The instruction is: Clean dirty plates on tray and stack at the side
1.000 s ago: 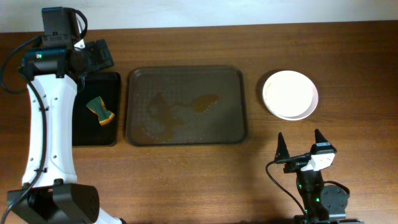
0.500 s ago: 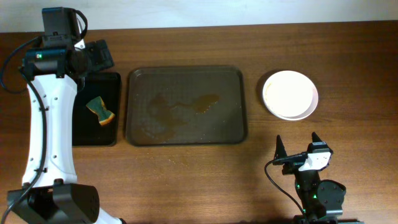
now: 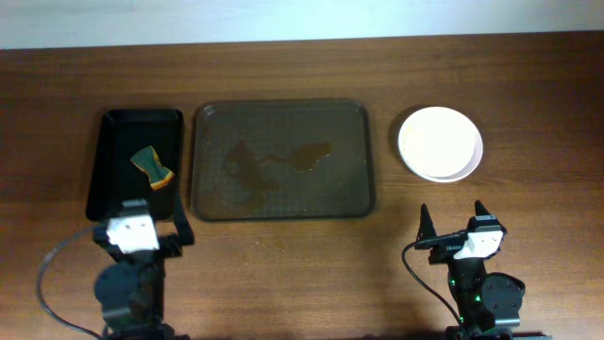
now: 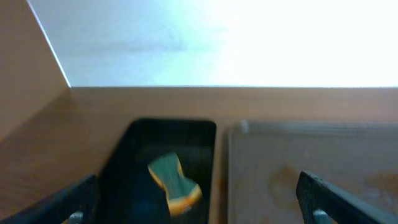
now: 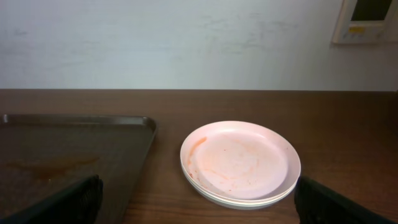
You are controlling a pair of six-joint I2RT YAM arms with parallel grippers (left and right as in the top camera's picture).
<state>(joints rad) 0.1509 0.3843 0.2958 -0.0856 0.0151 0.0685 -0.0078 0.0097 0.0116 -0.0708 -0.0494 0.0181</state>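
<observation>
The plates (image 3: 440, 144) lie stacked on the table to the right of the tray. In the right wrist view the top plate (image 5: 239, 162) has a faint orange smear. The dark brown tray (image 3: 283, 161) holds no plates, only sauce stains; its far edge also shows in the right wrist view (image 5: 74, 149) and in the left wrist view (image 4: 311, 162). My left gripper (image 3: 140, 219) is open and empty at the front left (image 4: 196, 205), before the black tray. My right gripper (image 3: 453, 213) is open and empty at the front right (image 5: 202, 205), before the plates.
A narrow black tray (image 3: 118, 194) stands left of the brown tray and holds a green and yellow sponge (image 3: 152, 167), also seen from the left wrist (image 4: 174, 180). A white wall runs behind the table.
My left arm has left the far end of the black tray and is still moving at the front left. My right gripper has hardly moved.
</observation>
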